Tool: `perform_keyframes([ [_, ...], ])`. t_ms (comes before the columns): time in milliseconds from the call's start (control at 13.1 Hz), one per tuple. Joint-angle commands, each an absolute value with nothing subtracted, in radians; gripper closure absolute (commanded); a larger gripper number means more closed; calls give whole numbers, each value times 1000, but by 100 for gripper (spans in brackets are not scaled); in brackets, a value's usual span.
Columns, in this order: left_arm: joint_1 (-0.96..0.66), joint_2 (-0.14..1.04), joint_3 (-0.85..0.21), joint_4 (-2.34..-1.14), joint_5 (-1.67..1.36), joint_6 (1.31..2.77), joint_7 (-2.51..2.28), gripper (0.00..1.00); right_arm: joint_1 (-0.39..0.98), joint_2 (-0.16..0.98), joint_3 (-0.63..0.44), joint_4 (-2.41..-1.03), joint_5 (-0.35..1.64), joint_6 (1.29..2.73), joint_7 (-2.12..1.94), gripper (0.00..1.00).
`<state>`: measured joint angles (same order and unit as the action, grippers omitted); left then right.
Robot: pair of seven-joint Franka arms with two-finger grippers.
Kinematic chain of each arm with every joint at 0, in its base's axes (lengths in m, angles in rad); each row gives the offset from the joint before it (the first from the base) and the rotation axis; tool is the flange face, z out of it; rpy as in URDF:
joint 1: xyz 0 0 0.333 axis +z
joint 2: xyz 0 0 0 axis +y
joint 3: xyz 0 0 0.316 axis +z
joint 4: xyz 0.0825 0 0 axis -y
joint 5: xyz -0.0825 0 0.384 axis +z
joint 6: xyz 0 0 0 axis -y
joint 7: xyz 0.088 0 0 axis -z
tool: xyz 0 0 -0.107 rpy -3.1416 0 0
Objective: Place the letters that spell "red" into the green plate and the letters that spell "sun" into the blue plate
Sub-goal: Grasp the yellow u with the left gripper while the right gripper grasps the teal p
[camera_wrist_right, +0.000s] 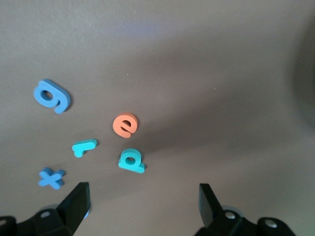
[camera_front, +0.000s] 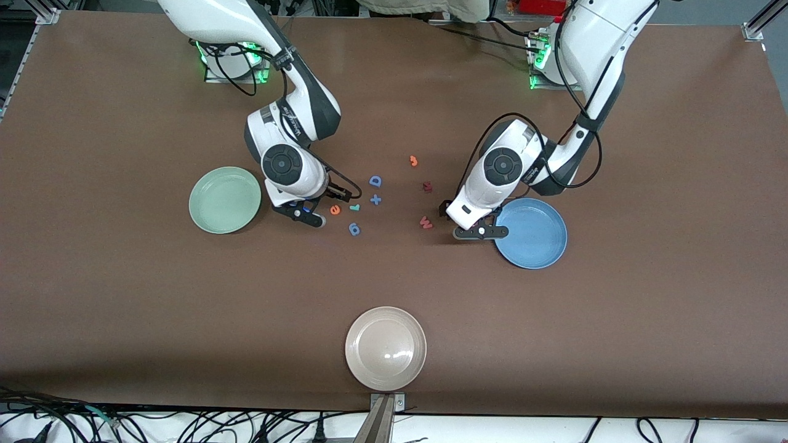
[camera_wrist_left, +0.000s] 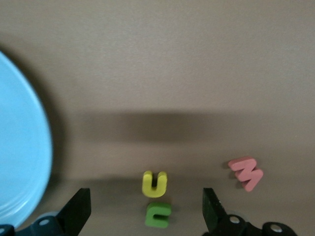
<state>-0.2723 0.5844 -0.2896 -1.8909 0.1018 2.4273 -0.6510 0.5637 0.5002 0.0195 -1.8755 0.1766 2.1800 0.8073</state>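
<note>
Foam letters look light and squashy, best pinched across their edges: left claw (camera_wrist_left: 145, 211) gapes over yellow "u" (camera_wrist_left: 154, 183), right claw (camera_wrist_right: 142, 209) gapes over teal-green "d" (camera_wrist_right: 131, 161).

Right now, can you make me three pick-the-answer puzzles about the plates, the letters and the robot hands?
1. What lies between the left gripper's fingers?
A. yellow u and green n
B. beige plate
C. blue plus

2. What colour is the e?
A. purple
B. orange
C. black

3. How is the green plate?
A. empty
B. full of letters
C. upside down

Answers: 1 A, both letters show between its fingers. 2 B, it looks orange in the right wrist view. 3 A, nothing lies in it.
</note>
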Motion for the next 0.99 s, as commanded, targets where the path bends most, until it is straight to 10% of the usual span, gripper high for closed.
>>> perform_keyframes([
  [0, -295, 620, -284, -1878, 135, 2457, -693, 0, 566, 477, 23, -1951, 190, 2259, 767, 4],
  [761, -302, 647, -281, -1911, 242, 2476, -744, 24, 592, 564, 35, -1960, 192, 2420, 804, 10],
  [913, -302, 644, -282, -1910, 242, 2476, -750, 46, 594, 571, 35, -1960, 192, 2428, 805, 20],
])
